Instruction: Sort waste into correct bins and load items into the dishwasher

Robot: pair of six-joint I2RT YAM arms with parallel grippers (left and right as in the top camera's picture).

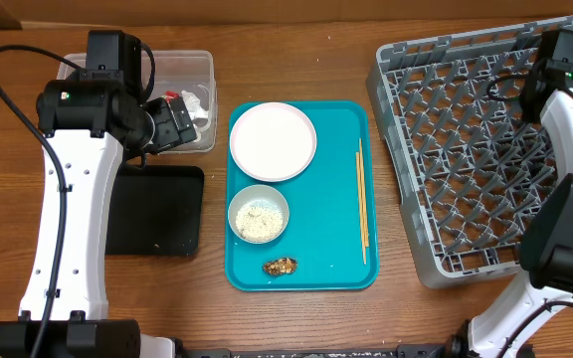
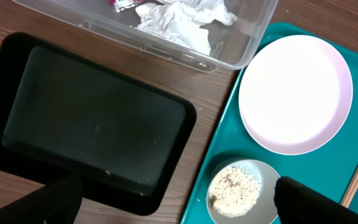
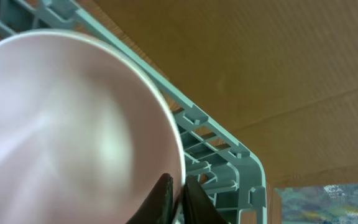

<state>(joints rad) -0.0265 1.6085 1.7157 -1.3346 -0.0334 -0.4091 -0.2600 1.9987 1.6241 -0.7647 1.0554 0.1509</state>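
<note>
— While the left claw (image 2: pixel 176 186) is hovering above the black tray (image 2: pixel 95 121) at the left of the table (image 1: pixel 306 60), is it gripping anything?

— No. Its fingers (image 2: pixel 55 202) are standing wide apart in the bottom corners of the wrist view, and nothing is sitting between them.

— Where is the rubbish lying?

— A crumpled napkin (image 2: pixel 179 25) and a red wrapper (image 2: pixel 122 5) are resting inside the clear tub (image 2: pixel 253 37) at the upper left, just above the black tray. Rice (image 2: pixel 235 190) is filling a small bowl (image 2: pixel 260 171) on the teal tray (image 1: pixel 336 249) in the middle. A brown scrap (image 1: pixel 281 266) is lying just below that bowl, near the tray's bottom edge.

— And the dishes?

— A round plate (image 1: pixel 272 141) is sitting at the top of the teal tray, while chopsticks (image 1: pixel 362 204) are lying lengthwise along its right side.

— What is the right claw (image 3: pixel 179 186) doing?

— It is pinching the rim of a pink bowl (image 3: pixel 73 124), fingers nearly together, at the upper right corner of the grey rack (image 1: pixel 456 169). Whether the bowl is resting on the rack, I cannot tell, and from overhead the arm is hiding it.
</note>
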